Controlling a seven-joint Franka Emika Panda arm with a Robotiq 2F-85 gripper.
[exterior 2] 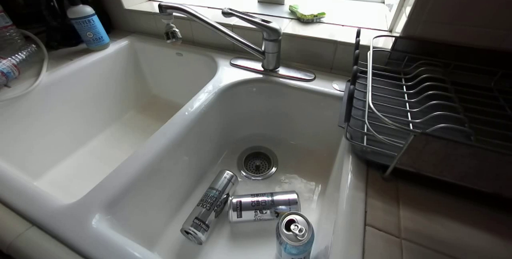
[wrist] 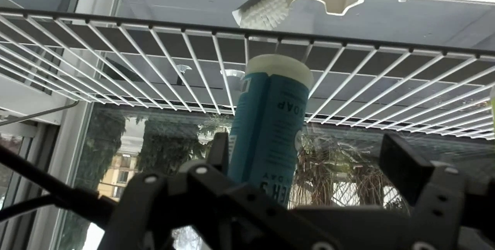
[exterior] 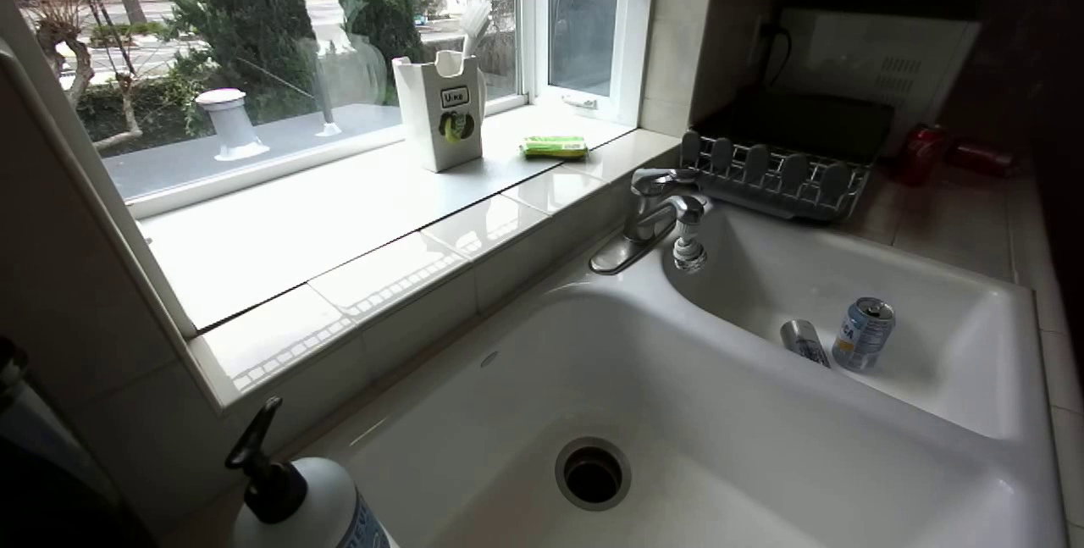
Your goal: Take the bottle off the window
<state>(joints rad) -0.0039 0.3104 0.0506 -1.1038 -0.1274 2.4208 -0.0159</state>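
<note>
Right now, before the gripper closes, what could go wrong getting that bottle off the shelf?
The bottle stands close to the edge of the shelf, so a nudge might tip it off. It looks off-centre to the open gripper, so closing could shove it sideways. If it fell, it might hit the jug on the sill below.

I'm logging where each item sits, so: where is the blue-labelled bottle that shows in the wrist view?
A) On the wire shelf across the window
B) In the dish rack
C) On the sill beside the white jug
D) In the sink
A: in the wrist view, the pale base of the blue-labelled bottle rests on the wire shelf, with the window behind it.
</note>
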